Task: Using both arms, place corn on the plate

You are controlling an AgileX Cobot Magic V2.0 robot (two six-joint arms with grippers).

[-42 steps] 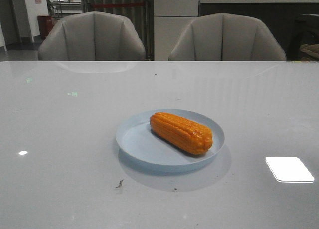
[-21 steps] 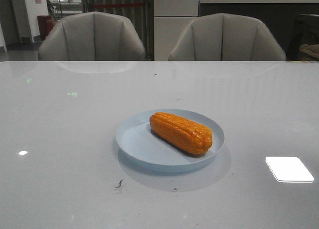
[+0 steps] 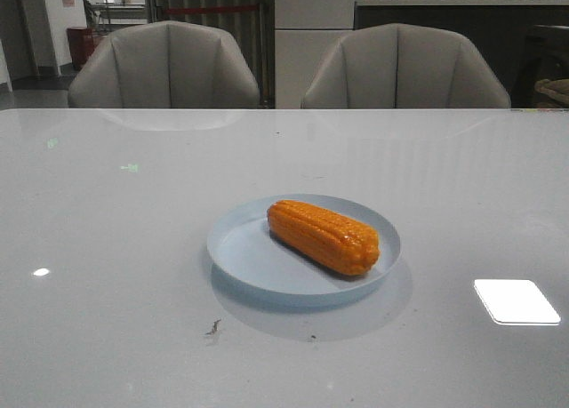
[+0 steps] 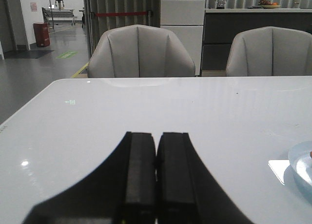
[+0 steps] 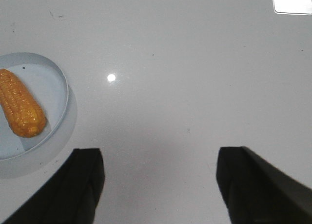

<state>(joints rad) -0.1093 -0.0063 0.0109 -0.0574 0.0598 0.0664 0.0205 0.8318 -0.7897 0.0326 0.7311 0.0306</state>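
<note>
Corn (image 3: 323, 236) on plate (image 3: 244, 252), mid-table; left claw (image 4: 156, 175) closed empty, right claw (image 5: 158, 177) spread wide, empty.

We see a glossy white bench (image 3: 107, 319) that mirrors lamps and chair backs. The corn (image 3: 323, 236) looks shiny and ribbed with kernel rows, plastic-like. The pale-blue plate (image 3: 240, 252) appears smooth and satin. The chairs (image 3: 164, 66) look like matt grey upholstery. The left fingers (image 4: 140, 175) are matt black.
</note>
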